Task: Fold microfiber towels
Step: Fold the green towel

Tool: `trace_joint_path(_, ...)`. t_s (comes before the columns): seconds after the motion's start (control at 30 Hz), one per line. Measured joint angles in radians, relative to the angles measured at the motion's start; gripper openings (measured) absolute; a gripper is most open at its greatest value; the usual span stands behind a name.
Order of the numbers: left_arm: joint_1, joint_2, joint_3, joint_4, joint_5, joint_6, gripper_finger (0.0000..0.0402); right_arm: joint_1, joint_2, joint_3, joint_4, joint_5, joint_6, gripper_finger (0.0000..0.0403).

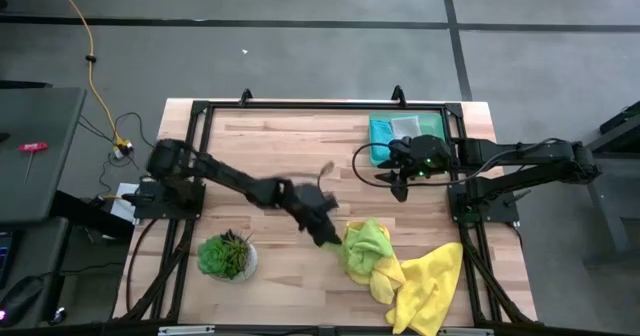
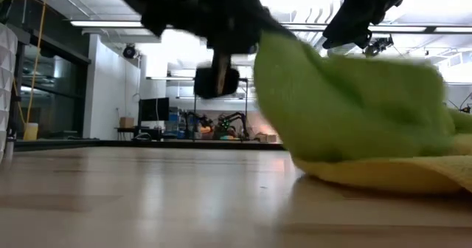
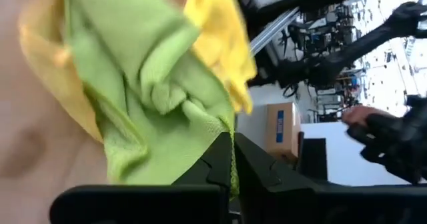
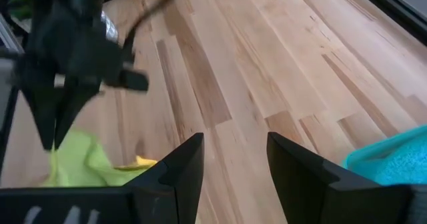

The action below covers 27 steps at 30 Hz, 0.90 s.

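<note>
A lime green towel point(image 1: 366, 242) lies bunched at the table's near right, partly on a crumpled yellow towel point(image 1: 428, 288). My left gripper point(image 1: 328, 232) is at the lime towel's left edge and is shut on it; the towel also shows in the left wrist view point(image 3: 153, 91). My right gripper point(image 4: 233, 159) hovers open and empty above the bare wood, farther back point(image 1: 402, 186). A teal towel point(image 1: 382, 139) and a pale grey-white one point(image 1: 405, 126) lie at the far right. My left gripper pinches an edge of the lime green towel point(image 3: 231, 143) between its two shut fingers, coming at it slantwise from the table's left. One layer or several, I cannot tell. The held part is raised point(image 2: 280, 56); the rest sags slack onto the yellow towel point(image 2: 383, 176).
A small potted plant point(image 1: 226, 256) stands at the near left. The table's dark frame point(image 1: 300, 106) runs along the far edge. Bare wood point(image 1: 270, 146) lies between the arms. The room shows behind the table in the low view.
</note>
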<state>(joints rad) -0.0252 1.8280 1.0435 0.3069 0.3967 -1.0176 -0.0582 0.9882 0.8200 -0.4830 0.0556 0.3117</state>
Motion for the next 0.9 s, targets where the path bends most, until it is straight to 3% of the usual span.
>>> trace_joint_path(0.23,0.133,-0.333,0.0,-0.217,0.041,0.143,0.0001,0.0,0.0,0.0,0.107,-0.007,0.001,0.0156)
trace_joint_path(0.47,0.316,-0.559,0.001,-0.336,0.041,0.254,0.0,0.0,0.0,0.0,0.228,0.002,0.004,0.0156)
trace_joint_path(0.7,0.475,-0.618,0.0,-0.516,0.025,0.398,0.0,0.0,0.0,0.0,0.37,0.005,0.004,0.0156)
trace_joint_path(0.9,0.478,-0.569,0.0,-0.604,-0.04,0.472,0.0,0.0,0.03,0.0,0.4,0.005,0.042,0.0156)
